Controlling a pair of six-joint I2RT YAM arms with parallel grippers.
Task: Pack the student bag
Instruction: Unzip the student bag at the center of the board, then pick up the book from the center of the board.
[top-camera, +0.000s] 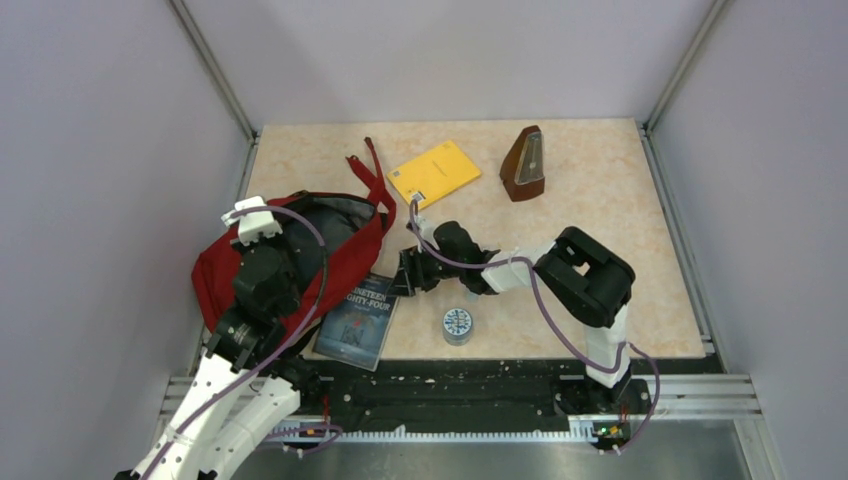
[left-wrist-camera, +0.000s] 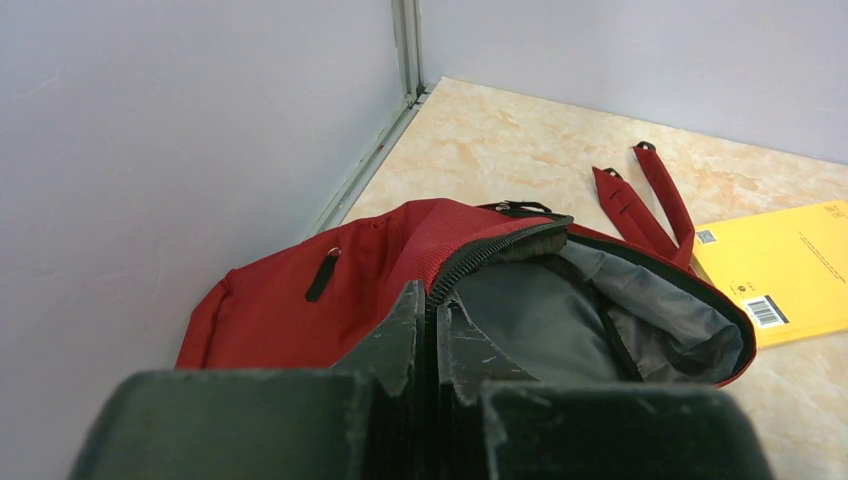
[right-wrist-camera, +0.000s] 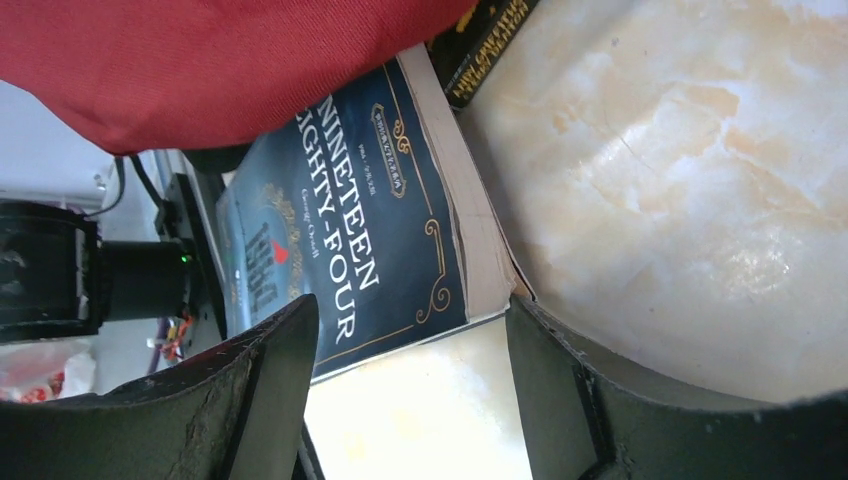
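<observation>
The red student bag (top-camera: 225, 265) lies at the table's left side, its mouth open and showing grey lining (left-wrist-camera: 560, 310). My left gripper (top-camera: 268, 238) is shut on the bag's black zipper edge (left-wrist-camera: 437, 300) at the near side of the opening. A dark blue book, "Nineteen Eighty-Four" (top-camera: 360, 315), lies flat by the bag's near right side, partly under it (right-wrist-camera: 340, 240). My right gripper (top-camera: 405, 275) is open and low over the table, with the book's corner between its fingers (right-wrist-camera: 410, 330).
A yellow book lies behind the bag, also in the left wrist view (left-wrist-camera: 790, 280). A brown metronome (top-camera: 524, 163) stands at the back. A small round roll (top-camera: 457, 325) sits near the front edge. The bag's red straps (top-camera: 372, 170) trail backward. The left wall is close.
</observation>
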